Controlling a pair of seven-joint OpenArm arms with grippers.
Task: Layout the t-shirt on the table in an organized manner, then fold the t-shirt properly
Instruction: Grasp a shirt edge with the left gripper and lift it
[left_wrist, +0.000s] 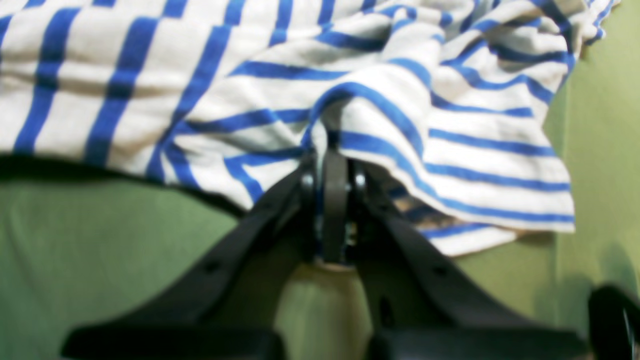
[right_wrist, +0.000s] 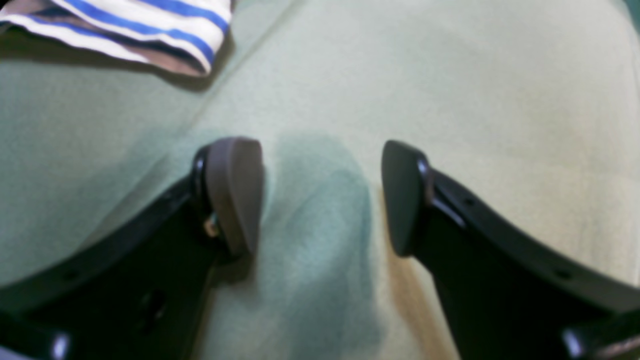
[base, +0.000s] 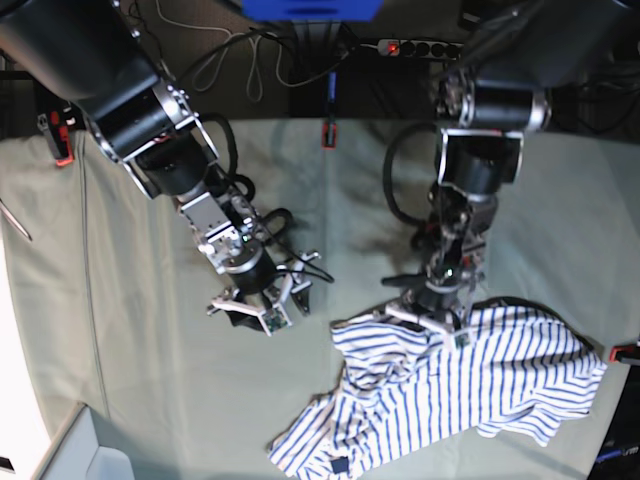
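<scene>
While pinched at its edge | t-shirt (left_wrist: 280, 85) | in left gripper (left_wrist: 334, 150)

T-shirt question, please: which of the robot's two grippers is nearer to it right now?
Left. The left gripper is pinched shut on the t-shirt at its upper edge; the right gripper hangs open over bare table, beside the shirt and apart from it.

The base view looks steeply down from the front over the whole table (base: 150, 380), with both arms reaching in from the top of the frame. The left wrist view sits close behind the left gripper (left_wrist: 334, 150), facing the t-shirt (left_wrist: 280, 85). The right wrist view looks past the right gripper (right_wrist: 322, 197) at bare cloth, the shirt's edge in its upper left. All three share the shirt.
</scene>
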